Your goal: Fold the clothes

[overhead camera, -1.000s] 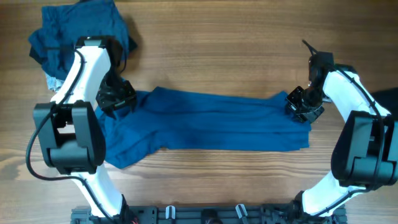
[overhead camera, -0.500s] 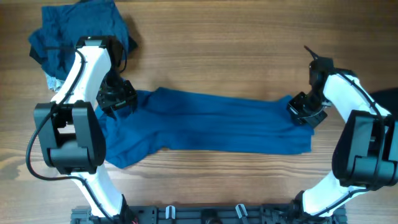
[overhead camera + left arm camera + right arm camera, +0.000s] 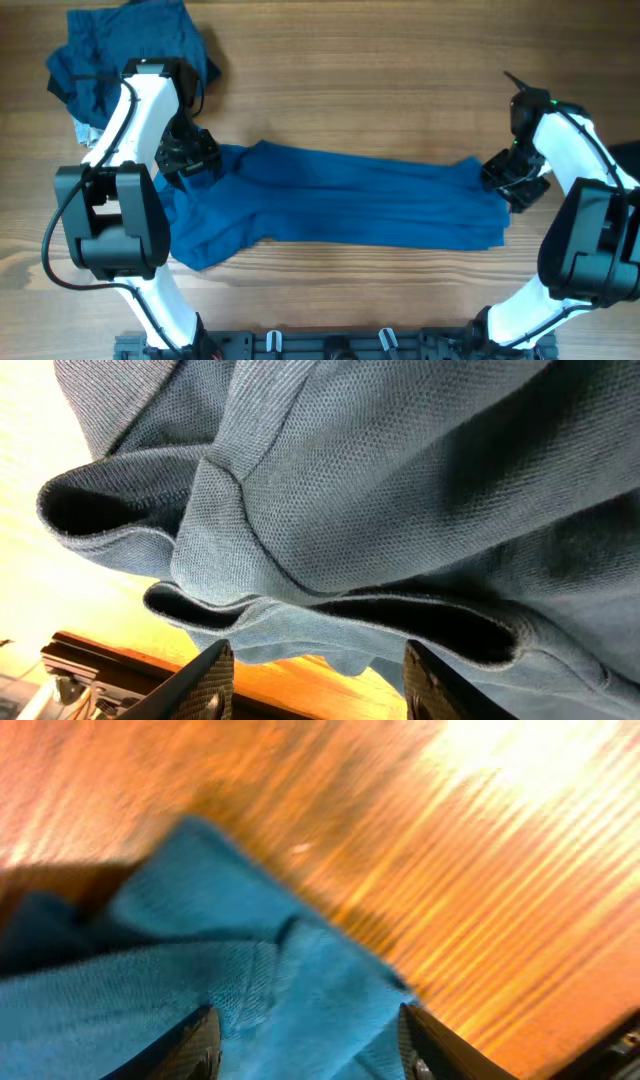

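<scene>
Blue shirt (image 3: 350, 200) lies stretched left to right across the surface (image 3: 350, 80); other clothes (image 3: 130, 50) are heaped far left. Left pincer (image 3: 318, 660) stands parted at the bunched left end, right pincer (image 3: 308, 1025) wide over the right hem. Advised: flatten the left bunching before folding.

place: robotics lab | cues: wooden table (image 3: 350, 60), twin bench-mounted arms (image 3: 140, 110)

One blue shirt (image 3: 350, 200), one clothes heap (image 3: 120, 35).
</scene>
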You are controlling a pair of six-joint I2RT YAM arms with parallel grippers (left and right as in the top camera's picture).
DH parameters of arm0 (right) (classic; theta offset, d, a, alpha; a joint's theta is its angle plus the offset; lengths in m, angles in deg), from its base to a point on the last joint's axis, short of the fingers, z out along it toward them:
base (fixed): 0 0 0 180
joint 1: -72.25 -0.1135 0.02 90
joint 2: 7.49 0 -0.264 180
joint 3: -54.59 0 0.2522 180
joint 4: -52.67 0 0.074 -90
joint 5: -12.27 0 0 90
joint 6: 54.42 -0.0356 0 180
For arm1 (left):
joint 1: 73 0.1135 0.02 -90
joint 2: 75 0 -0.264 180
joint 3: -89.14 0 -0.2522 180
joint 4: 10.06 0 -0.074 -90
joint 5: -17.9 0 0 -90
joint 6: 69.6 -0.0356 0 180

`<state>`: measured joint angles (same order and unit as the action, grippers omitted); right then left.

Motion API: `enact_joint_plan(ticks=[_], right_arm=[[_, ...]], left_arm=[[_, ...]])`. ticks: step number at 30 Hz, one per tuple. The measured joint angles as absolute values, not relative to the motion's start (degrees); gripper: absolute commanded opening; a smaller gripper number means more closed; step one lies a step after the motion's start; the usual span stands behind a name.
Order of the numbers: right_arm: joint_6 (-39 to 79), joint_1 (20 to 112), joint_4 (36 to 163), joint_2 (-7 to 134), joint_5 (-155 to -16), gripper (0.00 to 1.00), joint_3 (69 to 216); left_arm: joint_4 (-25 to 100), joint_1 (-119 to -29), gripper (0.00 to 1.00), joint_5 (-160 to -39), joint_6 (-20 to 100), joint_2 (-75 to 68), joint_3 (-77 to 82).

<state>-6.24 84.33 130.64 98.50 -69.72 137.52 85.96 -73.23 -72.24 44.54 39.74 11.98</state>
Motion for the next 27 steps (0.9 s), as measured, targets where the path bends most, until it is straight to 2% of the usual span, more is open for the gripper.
enact_joint_plan(ticks=[3,7,9,13,20,27], right_arm=[[-5.96,86.84,131.73,98.50,-69.52,0.55,137.63],[2.61,88.20,129.70,97.48,-75.54,0.53,137.65],[9.56,88.09,128.45,96.67,-83.16,0.46,137.83],[20.73,87.78,127.01,95.99,-98.05,0.06,137.96],[27.37,82.28,126.97,95.99,-105.46,0.04,137.96],[22.32,70.76,121.04,95.97,-103.56,0.04,136.62]], left_arm=[[85.65,-73.23,0.46,-72.24,44.06,39.74,11.98],[84.93,-73.40,0.12,-72.59,43.76,39.72,11.98],[83.71,-73.79,0.04,-73.27,43.36,39.52,11.98],[80.50,-77.18,0.04,-74.38,43.45,37.45,11.96],[76.69,-87.76,0.05,-75.23,45.70,32.55,11.98],[70.27,-95.83,0.06,-82.40,49.83,34.21,11.98]])
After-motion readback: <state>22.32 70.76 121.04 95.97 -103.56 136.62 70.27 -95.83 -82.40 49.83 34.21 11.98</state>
